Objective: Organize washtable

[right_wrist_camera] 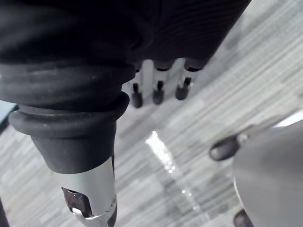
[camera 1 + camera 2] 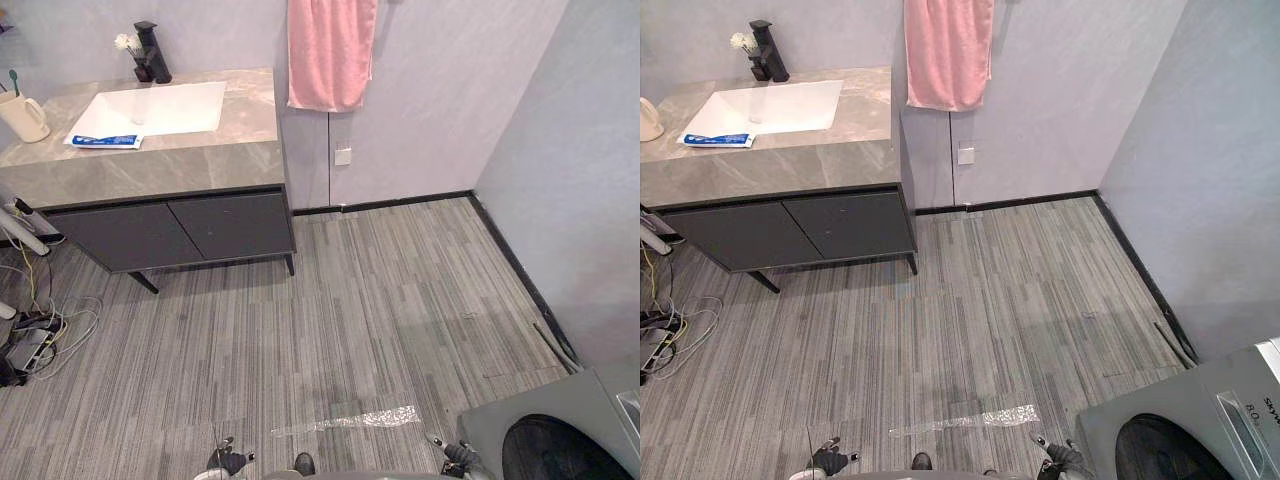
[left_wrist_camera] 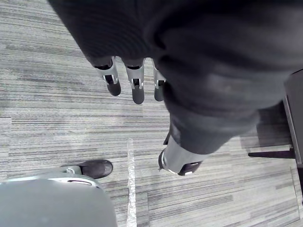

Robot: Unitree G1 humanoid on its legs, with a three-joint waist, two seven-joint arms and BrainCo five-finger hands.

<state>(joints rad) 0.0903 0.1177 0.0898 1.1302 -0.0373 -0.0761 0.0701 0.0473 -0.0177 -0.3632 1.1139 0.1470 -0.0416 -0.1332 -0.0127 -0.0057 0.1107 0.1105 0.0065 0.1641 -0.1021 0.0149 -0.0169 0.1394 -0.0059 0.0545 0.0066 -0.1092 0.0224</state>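
The washtable (image 2: 150, 168) stands at the far left against the wall, a grey marble top with a white sink (image 2: 165, 105). A blue and white toothpaste box (image 2: 105, 141) lies on the sink's front left corner. A cream mug (image 2: 22, 116) holding a green toothbrush (image 2: 13, 82) stands at the top's left end. Behind the sink are a black faucet (image 2: 152, 52) and a small vase of white flowers (image 2: 125, 43). My left hand (image 3: 137, 90) and right hand (image 1: 158, 92) hang low over the floor, far from the washtable, fingers straight and holding nothing.
A pink towel (image 2: 330, 50) hangs on the wall right of the washtable. Dark cabinet doors (image 2: 180, 230) sit under the top. A grey washing machine (image 2: 560, 430) stands at the lower right. A power strip with cables (image 2: 35, 340) lies on the floor at the left. Shiny tape (image 2: 345, 421) marks the floor.
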